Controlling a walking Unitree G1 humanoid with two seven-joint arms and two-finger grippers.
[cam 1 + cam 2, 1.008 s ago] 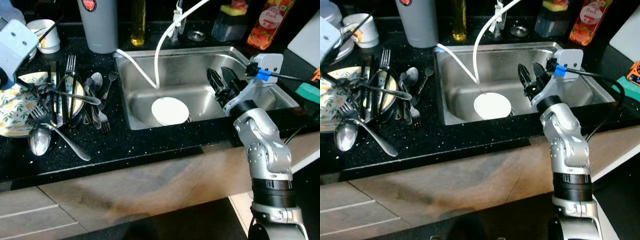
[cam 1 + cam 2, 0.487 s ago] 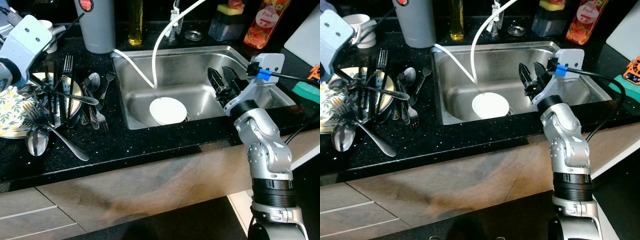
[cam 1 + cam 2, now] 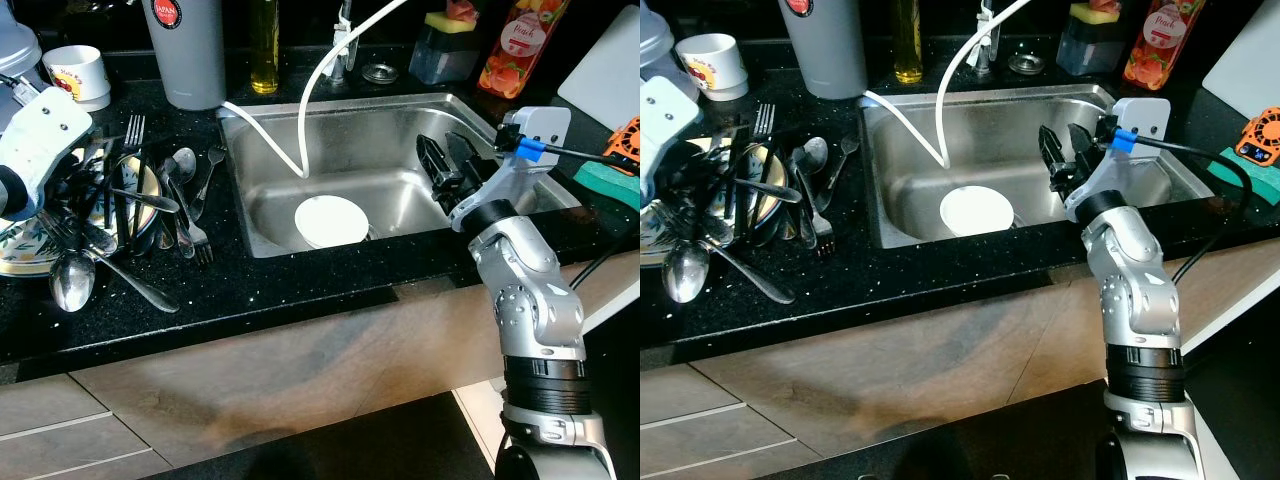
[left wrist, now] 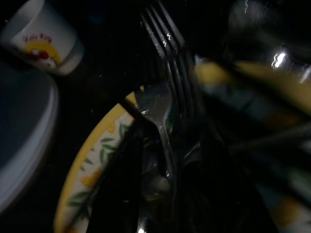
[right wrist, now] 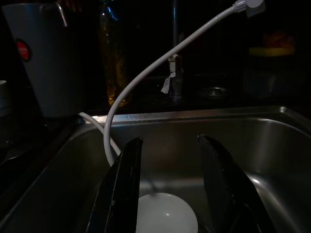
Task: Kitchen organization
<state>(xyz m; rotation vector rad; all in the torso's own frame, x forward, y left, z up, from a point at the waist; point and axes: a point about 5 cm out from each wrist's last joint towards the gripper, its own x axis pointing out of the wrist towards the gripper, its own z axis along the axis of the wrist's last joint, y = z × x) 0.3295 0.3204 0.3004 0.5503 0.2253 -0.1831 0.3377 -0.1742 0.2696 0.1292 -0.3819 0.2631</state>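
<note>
Many steel forks and spoons (image 3: 150,205) heaped on floral yellow-rimmed plate (image 3: 25,250), left of frame, left gripper (image 3: 75,185) down among them. Right gripper (image 3: 447,168) hangs over steel sink (image 3: 400,130); round white plate (image 3: 331,220) at centre.
Left wrist: dark, fingers' spread unclear; fork (image 4: 167,73) across plate rim.
Right wrist: black fingers (image 5: 121,189) parted wide, empty.

Your right gripper (image 3: 447,168) is raised, forearm upright, fingers parted. Your left gripper (image 3: 695,185) reaches low at your left side.
</note>
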